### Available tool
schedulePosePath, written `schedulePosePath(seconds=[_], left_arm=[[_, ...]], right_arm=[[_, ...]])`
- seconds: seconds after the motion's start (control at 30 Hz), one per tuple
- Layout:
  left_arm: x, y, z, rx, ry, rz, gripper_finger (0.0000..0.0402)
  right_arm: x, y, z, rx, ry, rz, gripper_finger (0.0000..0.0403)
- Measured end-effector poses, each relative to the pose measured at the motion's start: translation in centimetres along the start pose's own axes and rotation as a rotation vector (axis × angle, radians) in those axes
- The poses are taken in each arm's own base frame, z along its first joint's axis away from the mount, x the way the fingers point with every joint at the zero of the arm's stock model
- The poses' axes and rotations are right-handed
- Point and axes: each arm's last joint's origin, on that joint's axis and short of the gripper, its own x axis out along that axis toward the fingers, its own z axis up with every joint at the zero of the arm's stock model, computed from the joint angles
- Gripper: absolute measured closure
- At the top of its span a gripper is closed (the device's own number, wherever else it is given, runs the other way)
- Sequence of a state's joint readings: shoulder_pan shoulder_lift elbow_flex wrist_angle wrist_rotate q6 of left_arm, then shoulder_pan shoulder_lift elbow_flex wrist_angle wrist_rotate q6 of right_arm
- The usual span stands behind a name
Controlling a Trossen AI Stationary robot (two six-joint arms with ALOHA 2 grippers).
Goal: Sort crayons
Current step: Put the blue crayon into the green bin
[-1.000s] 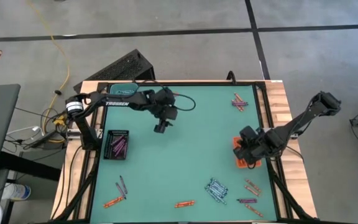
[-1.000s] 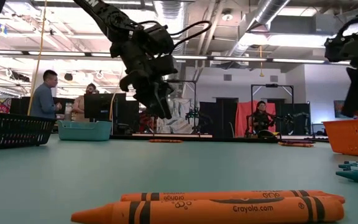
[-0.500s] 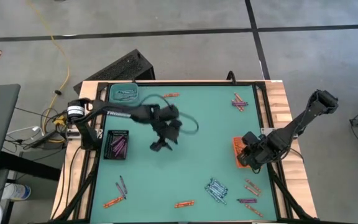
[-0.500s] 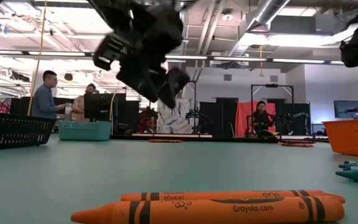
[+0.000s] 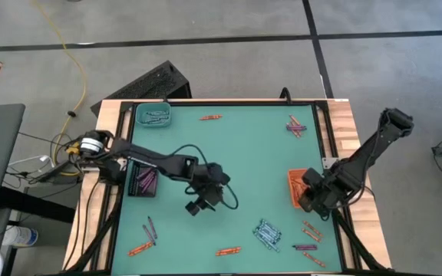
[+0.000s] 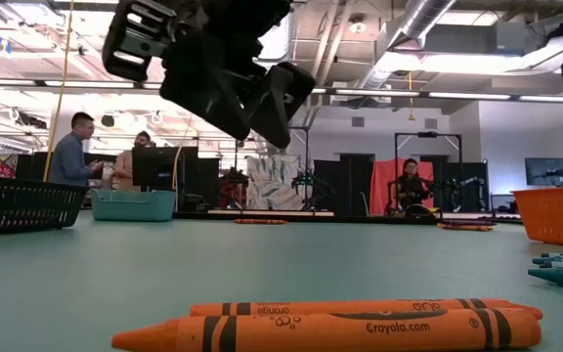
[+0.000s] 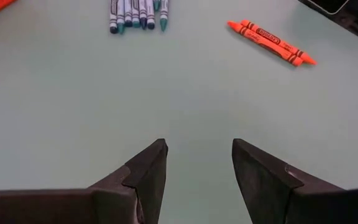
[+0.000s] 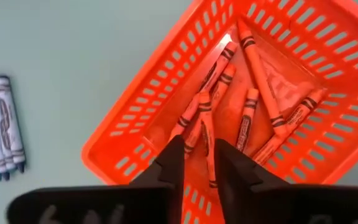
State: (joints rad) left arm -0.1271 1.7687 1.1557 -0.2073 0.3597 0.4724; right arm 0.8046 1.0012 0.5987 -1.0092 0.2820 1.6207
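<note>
Crayons lie scattered on the green table: a pale blue bunch (image 5: 267, 232), an orange pair (image 5: 228, 251) near the front edge, and more at the near left (image 5: 148, 231) and near right (image 5: 308, 247). My left gripper (image 5: 196, 206) hovers open above the table's middle; the blue bunch (image 7: 137, 12) and the orange pair (image 7: 271, 42) lie ahead of it. My right gripper (image 8: 199, 149) points down over the orange tray (image 8: 303, 56), its fingers a little apart and holding nothing. Several orange crayons (image 8: 253, 93) lie in that tray.
A teal tray (image 5: 153, 115) stands at the far left corner and a black tray (image 5: 144, 178) with purple crayons at the left edge. Loose crayons also lie at the far edge (image 5: 210, 117) and far right (image 5: 296, 126). People stand in the room behind.
My left gripper has swung from the far left part of the table toward the near edge, out over the middle, staying above the surface and rolling somewhat. My right gripper has shifted slightly toward the near edge at the orange tray.
</note>
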Motion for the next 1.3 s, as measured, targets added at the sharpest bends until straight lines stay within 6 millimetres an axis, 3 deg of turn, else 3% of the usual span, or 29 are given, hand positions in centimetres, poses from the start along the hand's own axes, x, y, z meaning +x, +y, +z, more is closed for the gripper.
schedulePosePath(seconds=[0.37, 0.57, 0.7, 0.87, 1.07, 1.3], left_arm=[[0.9, -2.3, 1.7, -0.017, -0.06, -0.024, 0.023], [1.3, -3.3, 2.4, -0.023, -0.065, 0.006, 0.023], [2.1, -4.0, 2.6, -0.039, -0.061, 0.033, 0.023], [4.7, -5.3, 1.5, -0.075, -0.083, 0.035, 0.023], [7.4, -6.5, 0.8, -0.137, -0.068, 0.084, 0.023], [7.7, -7.7, 1.2, -0.164, -0.066, 0.148, 0.023]], right_arm=[[-0.9, 0.7, -0.5, -0.079, -0.063, 0.069, 0.0285], [-2.9, 2.7, 0.0, -0.164, -0.202, 0.214, 0.0285], [-3.0, 5.2, 0.0, -0.263, -0.266, 0.363, 0.0285], [-1.2, 8.3, -0.2, -0.378, -0.303, 0.427, 0.0285], [1.4, 10.8, -1.0, -0.46, -0.269, 0.296, 0.0285], [4.4, 12.8, -2.1, -0.553, -0.216, 0.14, 0.0284]])
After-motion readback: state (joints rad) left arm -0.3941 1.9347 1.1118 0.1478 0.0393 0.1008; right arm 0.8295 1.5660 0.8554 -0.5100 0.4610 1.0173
